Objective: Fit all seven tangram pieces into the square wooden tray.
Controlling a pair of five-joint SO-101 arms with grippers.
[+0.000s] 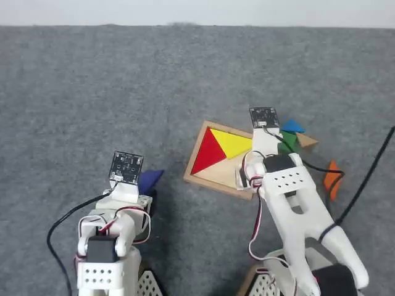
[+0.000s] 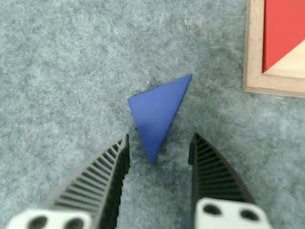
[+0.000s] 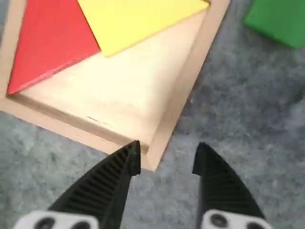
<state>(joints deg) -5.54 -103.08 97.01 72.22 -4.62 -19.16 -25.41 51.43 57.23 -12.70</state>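
The square wooden tray (image 1: 219, 176) holds a red triangle (image 1: 207, 154) and a yellow triangle (image 1: 233, 143). My right gripper (image 3: 169, 148) is open, its tips just off the tray's near corner (image 3: 155, 155), with the red triangle (image 3: 47, 43) and yellow triangle (image 3: 138, 19) beyond. A dark blue triangle (image 2: 157, 112) lies flat on the grey mat, left of the tray. My left gripper (image 2: 159, 143) is open, with the triangle's near point between its fingertips. The dark blue triangle (image 1: 150, 180) shows beside the left arm (image 1: 105, 246).
A green piece (image 1: 289, 140), a small light blue triangle (image 1: 292, 126) and an orange piece (image 1: 332, 179) lie on the mat right of the tray. The right arm (image 1: 290, 185) covers part of the tray. Cables trail near both arm bases. The far mat is open.
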